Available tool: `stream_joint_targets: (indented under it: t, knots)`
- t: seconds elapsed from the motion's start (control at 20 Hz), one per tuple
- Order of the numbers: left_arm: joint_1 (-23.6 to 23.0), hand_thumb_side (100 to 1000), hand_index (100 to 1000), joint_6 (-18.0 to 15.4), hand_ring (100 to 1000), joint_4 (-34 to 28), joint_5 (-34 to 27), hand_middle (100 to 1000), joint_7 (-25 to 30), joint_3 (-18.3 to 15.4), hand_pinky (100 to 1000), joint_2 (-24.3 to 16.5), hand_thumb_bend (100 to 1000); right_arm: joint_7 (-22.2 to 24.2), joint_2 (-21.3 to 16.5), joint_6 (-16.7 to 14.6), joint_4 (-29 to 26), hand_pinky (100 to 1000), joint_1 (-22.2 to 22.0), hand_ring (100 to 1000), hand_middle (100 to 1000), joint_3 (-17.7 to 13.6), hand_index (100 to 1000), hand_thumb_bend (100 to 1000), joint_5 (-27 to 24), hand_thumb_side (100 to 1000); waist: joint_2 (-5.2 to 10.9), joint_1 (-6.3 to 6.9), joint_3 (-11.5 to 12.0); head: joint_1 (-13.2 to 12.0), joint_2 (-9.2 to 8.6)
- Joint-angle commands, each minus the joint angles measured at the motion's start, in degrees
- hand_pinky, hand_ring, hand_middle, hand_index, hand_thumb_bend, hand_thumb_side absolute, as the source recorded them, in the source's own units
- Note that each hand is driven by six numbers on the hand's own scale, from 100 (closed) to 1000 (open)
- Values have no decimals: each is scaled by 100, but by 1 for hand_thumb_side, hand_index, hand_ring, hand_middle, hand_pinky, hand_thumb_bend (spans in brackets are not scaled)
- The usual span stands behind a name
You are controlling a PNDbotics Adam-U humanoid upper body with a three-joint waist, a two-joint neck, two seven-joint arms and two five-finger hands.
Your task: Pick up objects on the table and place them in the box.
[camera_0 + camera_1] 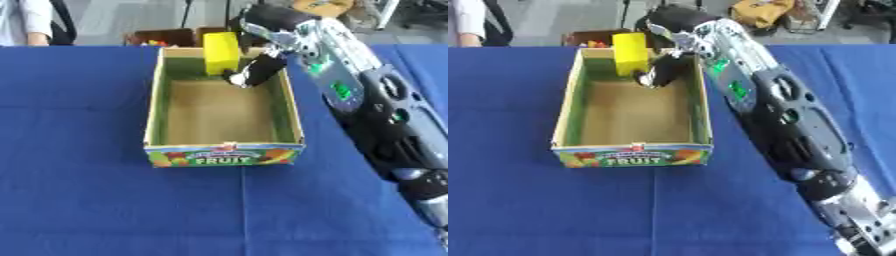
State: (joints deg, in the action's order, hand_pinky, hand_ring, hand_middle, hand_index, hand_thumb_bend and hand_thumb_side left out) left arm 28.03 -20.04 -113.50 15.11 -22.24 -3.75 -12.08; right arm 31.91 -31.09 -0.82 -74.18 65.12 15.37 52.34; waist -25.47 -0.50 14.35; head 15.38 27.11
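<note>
Evidently my right hand point(254, 70) had its fingers curled round the yellow block point(220, 52) by its lower side, over the box point(154, 115); it looked light, stiff, easy to hold.

A cardboard fruit box point(157, 107) sits open on the blue table point(79, 200), its printed "FRUIT" end at six o'clock. The right hand point(255, 70) reaches in from two o'clock over the box's far end, fingers curled down beside a yellow block point(220, 52) at twelve o'clock, seemingly pinching it.
</note>
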Motion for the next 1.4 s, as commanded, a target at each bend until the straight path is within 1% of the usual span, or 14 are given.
stream_joint_targets:
  t: [0.05, 0.15, 0.3, 0.35, 0.5, 0.65, 0.7, 0.85, 0.95, 1.05, 1.1, 1.15, 1.2, 1.4]
  knots:
    - [71, 1000, 931, -2, 834, -109, -24, 855, 27, 1, 539, -44, 100, -62, 39, -72, 144, 511, 140, 643, 439, -19, 554, 100, 69, 399, 118, -65, 12, 24, -67]
    - [86, 1000, 931, -5, 834, -109, -30, 855, 33, 9, 538, -42, 100, -21, 110, -79, 277, 514, 72, 647, 440, 34, 555, 100, 41, 393, 101, -77, 49, 62, -63]
    - [99, 1000, 932, -6, 834, -109, -43, 855, 51, 24, 537, -35, 100, 149, 222, -168, 670, 521, 95, 659, 451, 27, 567, 100, -83, 409, 84, -91, 82, 84, -54]
    - [99, 1000, 932, -6, 833, -109, -46, 855, 54, 25, 537, -34, 100, 177, 248, -235, 810, 536, 123, 680, 477, 22, 604, 124, -120, 435, 81, -96, 86, 82, -48]
    - [94, 1000, 932, -3, 833, -109, -51, 855, 57, 24, 536, -32, 100, 249, 286, -444, 1105, 571, 181, 727, 520, -5, 668, 174, -185, 448, 74, -102, 82, 75, -32]
    - [94, 1000, 932, -3, 833, -109, -52, 854, 56, 22, 536, -33, 100, 329, 293, -577, 1285, 596, 204, 753, 560, -52, 692, 201, -161, 456, 72, -110, 73, 66, -25]
    - [94, 1000, 932, -3, 833, -109, -52, 854, 55, 21, 536, -32, 100, 345, 294, -608, 1321, 597, 208, 752, 556, -69, 684, 189, -151, 452, 73, -111, 69, 63, -25]
    - [89, 1000, 932, 0, 833, -109, -51, 854, 56, 20, 536, -32, 100, 339, 286, -644, 1368, 599, 213, 756, 563, -102, 688, 208, -125, 464, 78, -109, 62, 58, -24]
    - [87, 1000, 931, 3, 833, -109, -50, 854, 57, 20, 536, -28, 100, 369, 278, -681, 1383, 619, 207, 780, 623, -99, 736, 293, -116, 537, 80, -108, 57, 58, -24]
    - [84, 1000, 931, 7, 833, -109, -51, 851, 58, 20, 536, -24, 100, 443, 269, -736, 1370, 657, 194, 818, 725, -114, 818, 418, -124, 596, 81, -103, 46, 57, -23]
    - [82, 1000, 931, 8, 833, -109, -51, 850, 57, 19, 536, -24, 100, 474, 260, -750, 1348, 664, 192, 824, 742, -134, 839, 439, -126, 602, 81, -99, 40, 55, -22]
    - [80, 1000, 931, 9, 833, -109, -51, 851, 56, 18, 536, -24, 100, 490, 248, -750, 1310, 670, 193, 829, 759, -163, 855, 434, -127, 626, 82, -94, 31, 50, -21]
    - [77, 1000, 932, 10, 833, -109, -51, 851, 56, 18, 536, -25, 100, 492, 227, -740, 1255, 673, 198, 833, 771, -195, 868, 472, -126, 613, 84, -89, 22, 47, -18]
    - [61, 1000, 931, 14, 833, -109, -46, 851, 45, 6, 535, -32, 100, 366, 41, -658, 808, 677, 205, 833, 781, -312, 891, 493, -102, 640, 89, -68, -24, 22, -3]
